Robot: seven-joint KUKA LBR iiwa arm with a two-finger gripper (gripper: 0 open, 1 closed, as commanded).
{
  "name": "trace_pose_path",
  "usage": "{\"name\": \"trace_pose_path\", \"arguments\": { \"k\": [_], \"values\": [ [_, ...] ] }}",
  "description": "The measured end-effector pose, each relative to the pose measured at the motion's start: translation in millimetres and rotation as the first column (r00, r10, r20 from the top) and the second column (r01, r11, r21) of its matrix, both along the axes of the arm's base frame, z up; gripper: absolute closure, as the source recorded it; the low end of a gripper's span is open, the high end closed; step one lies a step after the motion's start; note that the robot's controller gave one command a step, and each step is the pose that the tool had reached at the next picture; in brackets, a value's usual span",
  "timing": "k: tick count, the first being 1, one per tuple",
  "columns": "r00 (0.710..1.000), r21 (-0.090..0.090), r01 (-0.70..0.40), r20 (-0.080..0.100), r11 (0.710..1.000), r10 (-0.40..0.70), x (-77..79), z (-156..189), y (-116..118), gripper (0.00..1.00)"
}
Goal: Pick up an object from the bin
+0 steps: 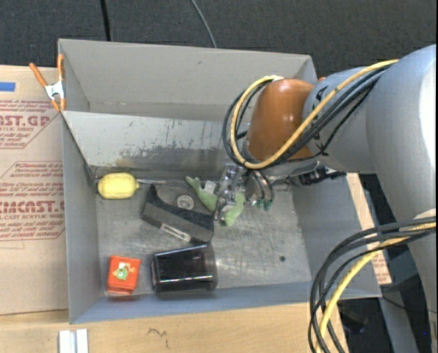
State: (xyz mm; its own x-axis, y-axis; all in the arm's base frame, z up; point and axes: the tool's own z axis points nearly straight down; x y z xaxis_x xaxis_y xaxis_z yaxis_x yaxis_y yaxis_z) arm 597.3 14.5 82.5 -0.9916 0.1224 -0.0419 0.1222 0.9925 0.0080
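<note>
- The gripper (235, 191) hangs over a pale green thing (231, 212), at 2 o'clock in the bin (167, 134).
- Whether it is spread or pressed together, I cannot tell.
- A dark grey tool (176, 223) lies at its 8 o'clock.

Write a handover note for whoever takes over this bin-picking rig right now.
Gripper: low in the middle of the bin, at a pale green thing; no hold on it can be confirmed.
Other things: dark grey flat tool just left of the gripper, black box at the front, orange box in the front left corner, yellow thing at the back left.
Done: arm is down in the bin.
Left: secure one thing and lift it out.
</note>
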Motion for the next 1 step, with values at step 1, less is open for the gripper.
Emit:
{"name": "trace_pose_path", "arguments": {
  "k": [1],
  "values": [
    [0.999, -0.002, -0.001, -0.037, 1.000, 0.001, 1.4, 42.3, 0.7, 1.00]
  ]
}}
